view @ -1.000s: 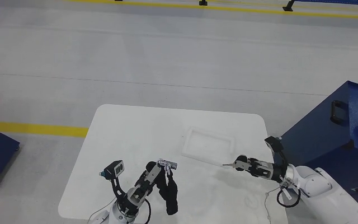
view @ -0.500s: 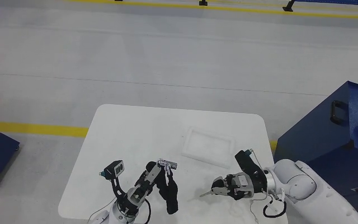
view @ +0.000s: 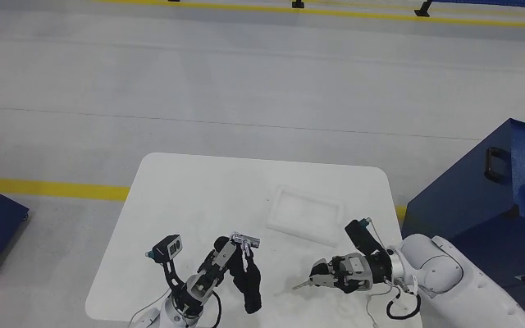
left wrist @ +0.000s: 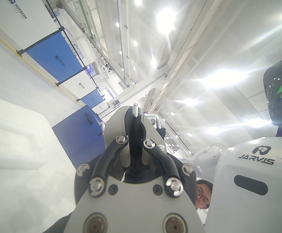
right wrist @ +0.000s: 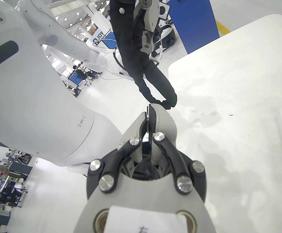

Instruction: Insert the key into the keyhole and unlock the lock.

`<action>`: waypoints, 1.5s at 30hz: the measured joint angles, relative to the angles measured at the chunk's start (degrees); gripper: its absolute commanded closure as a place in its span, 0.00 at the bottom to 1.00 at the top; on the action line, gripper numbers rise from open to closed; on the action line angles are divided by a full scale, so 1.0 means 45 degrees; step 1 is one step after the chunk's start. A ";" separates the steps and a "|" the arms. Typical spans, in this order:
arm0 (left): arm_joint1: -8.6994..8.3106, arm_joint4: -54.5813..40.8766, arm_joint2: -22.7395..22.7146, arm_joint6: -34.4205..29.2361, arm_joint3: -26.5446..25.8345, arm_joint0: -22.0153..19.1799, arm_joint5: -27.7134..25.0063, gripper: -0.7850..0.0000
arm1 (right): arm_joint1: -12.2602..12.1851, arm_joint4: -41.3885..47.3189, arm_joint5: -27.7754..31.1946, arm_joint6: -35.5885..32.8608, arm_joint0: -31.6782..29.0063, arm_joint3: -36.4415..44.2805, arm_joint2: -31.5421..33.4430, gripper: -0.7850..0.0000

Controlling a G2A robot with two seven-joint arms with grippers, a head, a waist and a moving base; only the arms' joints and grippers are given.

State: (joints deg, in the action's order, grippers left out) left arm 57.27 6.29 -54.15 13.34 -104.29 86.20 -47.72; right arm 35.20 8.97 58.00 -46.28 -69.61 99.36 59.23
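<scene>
A silver lock (view: 245, 241) with a black cable loop (view: 250, 289) hanging from it is held up over the table's front left, my left gripper (view: 236, 246) shut on it. In the left wrist view the lock's metal body (left wrist: 151, 119) pokes out past the closed left gripper (left wrist: 136, 114). My right gripper (view: 317, 278) is to its right, high over the table, shut on a thin key (view: 300, 284) that points toward the lock. From the right wrist, the key (right wrist: 147, 113) sits edge-on in the right gripper (right wrist: 151, 111), with the lock (right wrist: 147, 5) and cable (right wrist: 134, 50) beyond.
A shallow white tray (view: 305, 215) lies behind the grippers at the table's back right. A blue cabinet (view: 484, 193) stands off the table's right side. The white table (view: 180, 205) has bare surface to the left and back.
My right arm swung from the table's right side toward the front and left, bringing the key closer to the lock. In the last half second it barely moved. The left arm kept still.
</scene>
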 measured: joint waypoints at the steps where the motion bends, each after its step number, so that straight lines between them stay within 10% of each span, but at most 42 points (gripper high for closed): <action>1: 0.0000 0.0000 0.0000 0.0000 0.0000 0.0000 0.0000 1.00 | 0.0000 0.0000 0.0000 0.0000 0.0000 0.0000 0.0000 1.00; 6: 0.0000 0.0000 0.0000 0.0000 0.0000 0.0000 0.0000 1.00 | 0.0095 -0.0397 -0.0229 0.0755 -0.0096 -0.0092 0.0136 1.00; 25: 0.0000 0.0000 0.0000 0.0000 0.0000 0.0000 0.0000 1.00 | 0.1762 -0.9484 -0.0703 1.1587 -0.1242 0.0648 0.0659 1.00; 45: 0.0000 0.0000 0.0000 0.0000 0.0000 0.0000 0.0000 1.00 | 0.1946 -1.0063 -0.0680 1.2304 -0.1252 0.0673 0.0416 1.00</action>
State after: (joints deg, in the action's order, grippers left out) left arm 57.27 6.29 -54.15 13.34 -104.29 86.20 -47.72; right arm 43.96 -36.31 54.94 9.09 -75.24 102.39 61.10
